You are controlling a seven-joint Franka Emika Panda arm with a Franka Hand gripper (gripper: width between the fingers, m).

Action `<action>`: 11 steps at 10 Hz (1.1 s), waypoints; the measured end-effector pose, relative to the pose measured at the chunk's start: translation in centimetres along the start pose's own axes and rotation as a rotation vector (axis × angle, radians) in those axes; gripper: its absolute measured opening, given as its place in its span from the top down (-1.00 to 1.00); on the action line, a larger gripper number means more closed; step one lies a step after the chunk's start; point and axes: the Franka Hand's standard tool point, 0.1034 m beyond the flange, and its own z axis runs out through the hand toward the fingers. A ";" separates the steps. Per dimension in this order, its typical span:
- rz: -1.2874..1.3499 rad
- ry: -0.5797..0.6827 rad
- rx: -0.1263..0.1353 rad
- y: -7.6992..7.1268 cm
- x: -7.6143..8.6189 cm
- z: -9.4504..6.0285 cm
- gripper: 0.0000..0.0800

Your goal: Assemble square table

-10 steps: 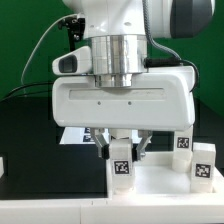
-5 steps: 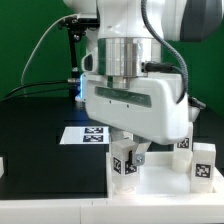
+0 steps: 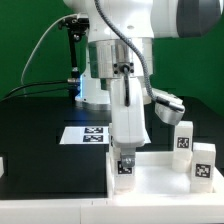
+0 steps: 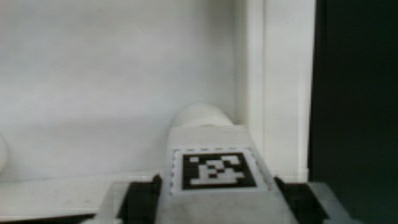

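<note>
White leg (image 3: 124, 166) in gripper (image 3: 125, 155); two legs (image 3: 195, 155) beside.

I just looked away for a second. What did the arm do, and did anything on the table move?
The gripper has turned about a quarter turn on its wrist, keeping hold of the tagged leg standing on the white slab. The two other legs and the marker board stayed put.

Low centre of the exterior view: tagged white leg (image 3: 124, 166) upright on white tabletop slab (image 3: 160, 176); two more legs (image 3: 203, 164) at right.
</note>
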 end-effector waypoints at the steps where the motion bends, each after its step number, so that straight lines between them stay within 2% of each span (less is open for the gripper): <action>1: -0.158 0.001 0.003 0.0 0.1 -0.1 0.04; 2: -0.341 -0.007 0.017 0.0 0.6 -0.6 -0.30; 3: -0.531 -0.022 0.020 -0.1 0.6 -1.4 -0.55; 6: -0.754 -0.021 0.021 0.0 0.8 -1.5 -0.62; 9: -1.280 0.023 0.032 -0.1 0.0 -1.4 -0.62; 11: -1.225 0.021 0.028 0.0 0.1 -1.3 -0.62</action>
